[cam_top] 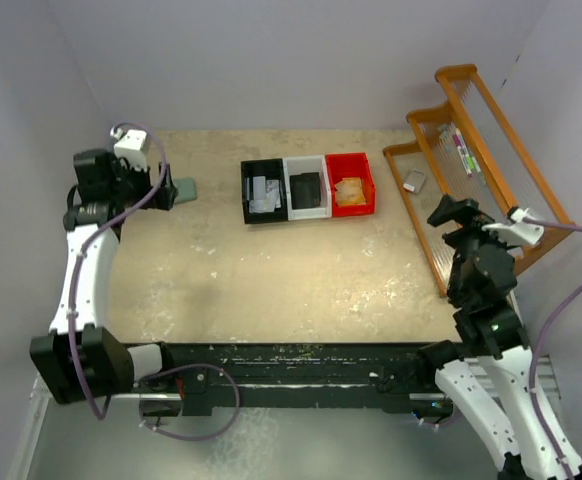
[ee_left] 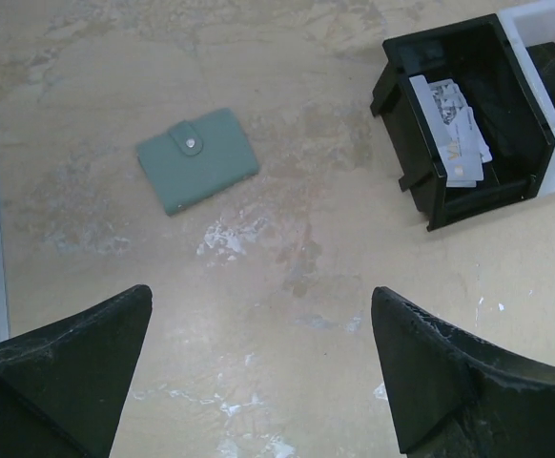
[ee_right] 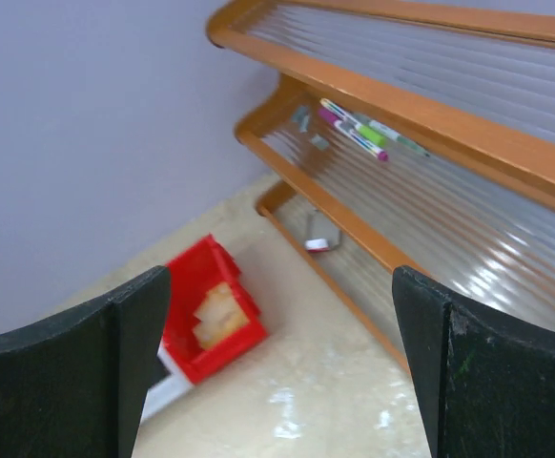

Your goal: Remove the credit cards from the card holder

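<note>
Top: closed holder (cam_top: 184, 189) flat, well left of black bin (cam_top: 245, 190); left gripper (cam_top: 163, 188) farther left, right gripper (cam_top: 449, 212) well right of bin.
Left wrist: jaws released, empty; holder left of bin.
Right wrist: jaws released, empty.

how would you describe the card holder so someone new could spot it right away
On the tan table, three bins sit in a row: black bin, white bin, red bin. Left of the black bin, apart from it, lies the card holder, small and flat. It is the only teal thing, folded shut with a silver snap.
</note>
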Robot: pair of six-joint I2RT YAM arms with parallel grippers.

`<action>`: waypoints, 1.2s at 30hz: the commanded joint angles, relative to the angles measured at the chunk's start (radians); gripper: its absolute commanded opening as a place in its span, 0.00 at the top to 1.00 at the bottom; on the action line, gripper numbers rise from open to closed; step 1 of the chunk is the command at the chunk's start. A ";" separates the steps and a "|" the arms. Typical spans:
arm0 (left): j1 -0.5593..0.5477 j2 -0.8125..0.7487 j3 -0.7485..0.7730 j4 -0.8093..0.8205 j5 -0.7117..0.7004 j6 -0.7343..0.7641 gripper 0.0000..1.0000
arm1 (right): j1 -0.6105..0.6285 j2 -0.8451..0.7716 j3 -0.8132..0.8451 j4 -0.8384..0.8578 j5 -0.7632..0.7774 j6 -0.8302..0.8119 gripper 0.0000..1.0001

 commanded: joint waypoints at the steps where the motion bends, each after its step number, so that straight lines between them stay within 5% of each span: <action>1: 0.001 0.160 0.200 -0.307 0.000 0.035 0.01 | -0.002 0.140 0.095 -0.187 -0.003 0.229 0.00; 8: 0.001 0.393 0.335 -0.310 -0.023 -0.002 0.01 | 0.000 0.151 0.031 0.008 -0.418 0.097 0.00; 12: 0.000 0.483 0.362 -0.241 -0.056 -0.062 0.01 | 0.002 0.195 0.036 0.000 -0.480 0.063 0.00; 20: -0.001 0.667 0.395 -0.092 -0.181 -0.133 0.05 | 0.070 0.239 -0.033 0.074 -0.459 0.043 0.00; 25: 0.000 0.759 0.439 -0.029 -0.248 -0.147 0.08 | 0.219 0.331 -0.020 0.116 -0.331 0.017 0.00; 36: 0.001 0.809 0.404 0.094 -0.218 -0.136 0.35 | 0.367 0.475 -0.004 0.238 -0.290 0.002 0.02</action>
